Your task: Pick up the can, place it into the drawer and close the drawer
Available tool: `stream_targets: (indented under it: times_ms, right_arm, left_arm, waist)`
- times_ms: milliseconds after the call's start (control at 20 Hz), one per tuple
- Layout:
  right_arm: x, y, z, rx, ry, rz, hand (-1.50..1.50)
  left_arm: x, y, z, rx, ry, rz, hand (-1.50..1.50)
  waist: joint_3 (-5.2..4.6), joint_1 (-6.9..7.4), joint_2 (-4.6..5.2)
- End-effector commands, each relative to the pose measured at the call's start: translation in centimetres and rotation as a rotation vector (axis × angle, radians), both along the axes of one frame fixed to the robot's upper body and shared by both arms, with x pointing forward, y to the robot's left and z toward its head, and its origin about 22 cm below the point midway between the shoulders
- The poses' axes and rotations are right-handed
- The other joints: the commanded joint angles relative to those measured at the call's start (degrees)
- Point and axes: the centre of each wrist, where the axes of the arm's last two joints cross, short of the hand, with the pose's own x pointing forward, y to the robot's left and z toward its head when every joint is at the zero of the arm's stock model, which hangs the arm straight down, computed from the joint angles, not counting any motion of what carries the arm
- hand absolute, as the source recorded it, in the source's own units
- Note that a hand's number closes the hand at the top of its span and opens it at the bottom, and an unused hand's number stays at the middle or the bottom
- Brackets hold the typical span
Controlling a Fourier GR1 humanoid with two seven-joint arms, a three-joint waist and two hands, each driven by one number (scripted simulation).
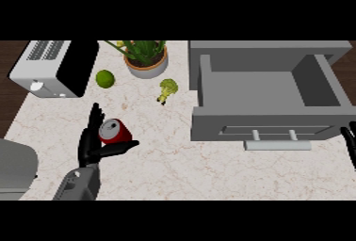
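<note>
The step in hand is the pick-up: the can is not yet lifted, and nothing has gone into the drawer.

Nearest, the grey left forearm (78,184) comes in from the lower edge and slants slightly up and to the right. The left hand (89,143) stands edge-on to the counter (173,169), its fingers (94,120) straight and pointing away from the robot, and its thumb (119,148) spread wide to the right. The red can (115,132) sits in the crook between them, against the fingers and just above the thumb, with its silver top towards the view. The hand is wide open and cups the can without closing on it.

By my judgement, the next move calls for curling fingers and thumb round the can. The can then has to be lifted and carried right, over the drawer's front wall.

At the right edge a sliver of the right hand (348,141) shows beside the drawer's front. I cannot tell how far open it is.

Further off, the grey drawer (208,124) is pulled fully out, its pale handle (278,145) facing the robot, well apart from the can. Beyond the can lie a piece of broccoli (167,89) and a lime (104,78). Furthest off stand a potted plant (146,59) and a toaster (52,68)
</note>
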Motion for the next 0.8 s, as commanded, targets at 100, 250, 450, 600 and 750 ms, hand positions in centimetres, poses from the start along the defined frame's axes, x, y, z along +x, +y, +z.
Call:
stream_targets:
  times_ms: [100,250,450,600,750]
  right_arm:
    - [-0.6,-0.1,0.1,0.013,-0.004,0.014,-1.50]
    - [-0.4,0.7,-1.0,0.019,-0.012,0.007,-1.50]
    - [-0.8,0.5,-0.6,0.012,-0.014,0.014,-1.50]
    - [-0.8,-1.5,0.0,0.013,-0.019,-0.004,-1.50]
    - [-0.8,-0.4,0.4,0.024,-0.010,0.000,-1.50]
  left_arm:
    - [0.6,-0.8,0.9,0.016,-0.014,-0.050,-1.50]
    - [1.1,-1.4,0.1,-0.011,-0.025,-0.054,-1.50]
    - [4.2,-2.7,3.3,-0.023,-0.055,-0.090,1.50]
    - [3.0,-3.3,3.1,-0.073,-0.073,-0.090,1.50]
    - [2.6,-2.7,2.2,-0.103,-0.062,-0.109,1.50]
  waist:
    - [0.00,0.06,-0.04]
    - [0.00,0.00,-0.01]
    - [0.00,-0.07,-0.05]
    - [0.02,0.14,-0.10]
    - [0.00,0.07,-0.04]
